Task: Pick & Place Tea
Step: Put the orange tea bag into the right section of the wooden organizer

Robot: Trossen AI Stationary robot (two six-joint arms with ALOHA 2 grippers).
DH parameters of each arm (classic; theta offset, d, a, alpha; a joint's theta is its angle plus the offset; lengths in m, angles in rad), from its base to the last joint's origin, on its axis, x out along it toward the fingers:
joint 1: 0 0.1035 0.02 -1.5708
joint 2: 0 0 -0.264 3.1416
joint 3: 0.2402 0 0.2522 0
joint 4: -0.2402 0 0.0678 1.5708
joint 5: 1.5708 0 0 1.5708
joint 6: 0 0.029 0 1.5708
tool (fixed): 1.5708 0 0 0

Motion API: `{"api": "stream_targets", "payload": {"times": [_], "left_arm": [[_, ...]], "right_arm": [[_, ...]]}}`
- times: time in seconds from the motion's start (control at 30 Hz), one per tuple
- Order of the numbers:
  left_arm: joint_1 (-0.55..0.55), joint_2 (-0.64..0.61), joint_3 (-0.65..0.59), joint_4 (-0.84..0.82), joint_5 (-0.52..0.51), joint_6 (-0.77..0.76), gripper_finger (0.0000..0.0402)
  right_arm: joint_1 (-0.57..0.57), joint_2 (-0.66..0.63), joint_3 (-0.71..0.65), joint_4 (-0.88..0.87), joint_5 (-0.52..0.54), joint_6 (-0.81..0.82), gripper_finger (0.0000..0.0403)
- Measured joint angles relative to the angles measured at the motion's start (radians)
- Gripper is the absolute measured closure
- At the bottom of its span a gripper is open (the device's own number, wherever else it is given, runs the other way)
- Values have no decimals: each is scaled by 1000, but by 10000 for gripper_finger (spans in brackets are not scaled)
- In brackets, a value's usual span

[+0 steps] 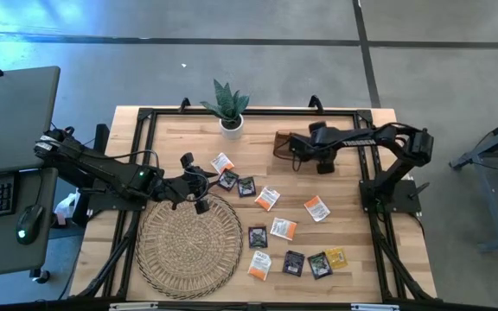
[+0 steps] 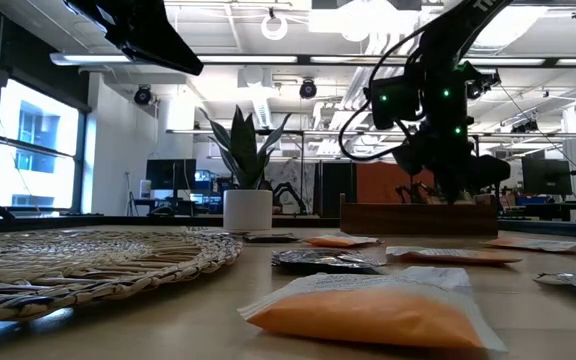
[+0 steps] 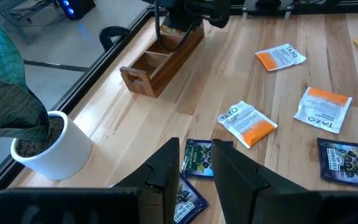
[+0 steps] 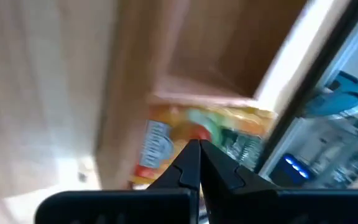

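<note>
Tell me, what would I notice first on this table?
Probably the tea sachets scattered across the middle of the wooden table, orange-and-white and dark. Next, the big round woven mat at the near left. At the far edge, the shut right gripper reaches over the wooden tray.

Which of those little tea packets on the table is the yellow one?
It is the yellow sachet at the right end of the row nearest the table's front edge, beside a dark sachet. The others are orange-and-white or dark.
</note>
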Motion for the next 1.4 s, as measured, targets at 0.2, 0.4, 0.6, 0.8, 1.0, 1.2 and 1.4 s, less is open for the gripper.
{"api": "stream_targets", "payload": {"times": [0.2, 0.4, 0.6, 0.8, 1.0, 1.2, 1.4], "left_arm": [[0, 0, 0, 0, 0, 0, 310], [0, 0, 0, 0, -29, 0, 310], [0, 0, 0, 0, 20, 0, 310], [0, 0, 0, 1, 54, 0, 309], [0, 0, 0, 1, 55, 0, 309], [0, 0, 0, 18, 51, -8, 308], [0, 0, 0, 17, 56, -12, 308]], "right_arm": [[34, -3, 0, 0, 21, 4, 403], [101, -64, 54, -85, -73, 166, 403], [306, -210, 95, -123, -79, 309, 403], [616, -302, 111, -116, -102, 623, 403], [827, -232, 110, 25, -222, 822, 397], [903, -161, 109, 211, -303, 868, 355], [940, -94, 109, 273, -410, 1005, 302]]}}
